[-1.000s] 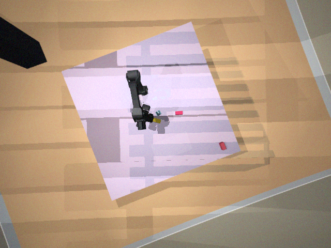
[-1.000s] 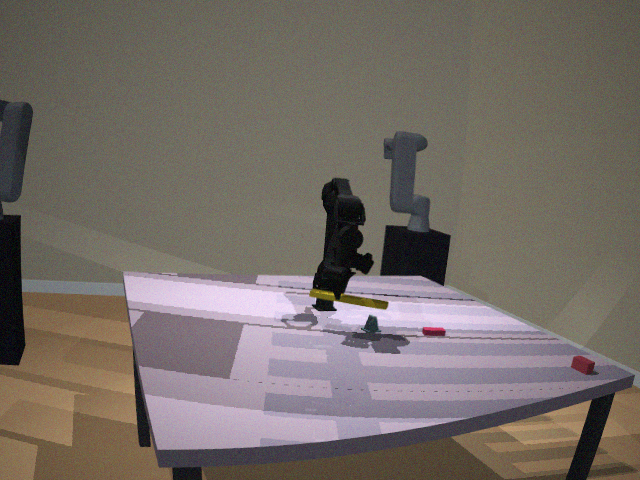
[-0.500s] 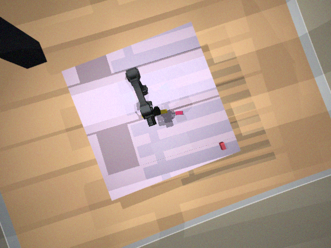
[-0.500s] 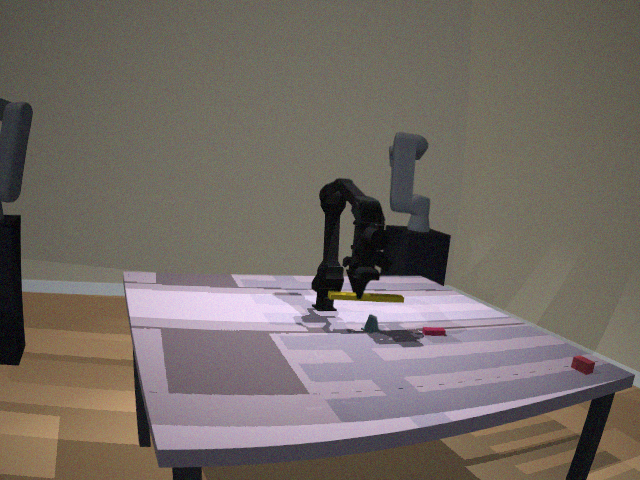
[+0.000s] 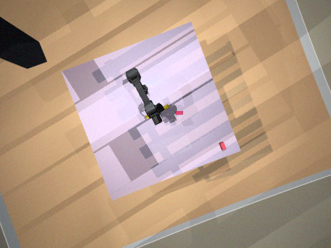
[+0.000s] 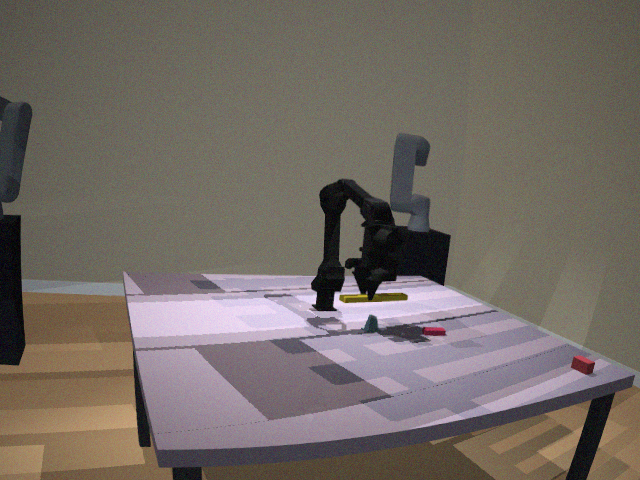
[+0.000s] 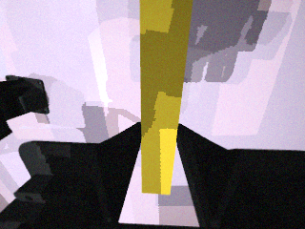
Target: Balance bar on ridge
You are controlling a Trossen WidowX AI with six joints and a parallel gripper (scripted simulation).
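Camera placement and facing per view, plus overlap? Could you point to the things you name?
Top: high overhead, facing down at the table (image 5: 170, 170) (image 6: 258, 434); arm and end effector (image 5: 158, 112) (image 6: 370, 297) (image 7: 158, 127) seen from above.
Exterior: off one side of the table, looking across it, slightly down; whole arm shows.
Wrist: on the arm near the end effector, facing along its fingers; both fingers show.
Shared: top and exterior both show two red blocks; all three, the yellow bar (image 5: 166, 107) (image 6: 382, 297) (image 7: 159, 62).
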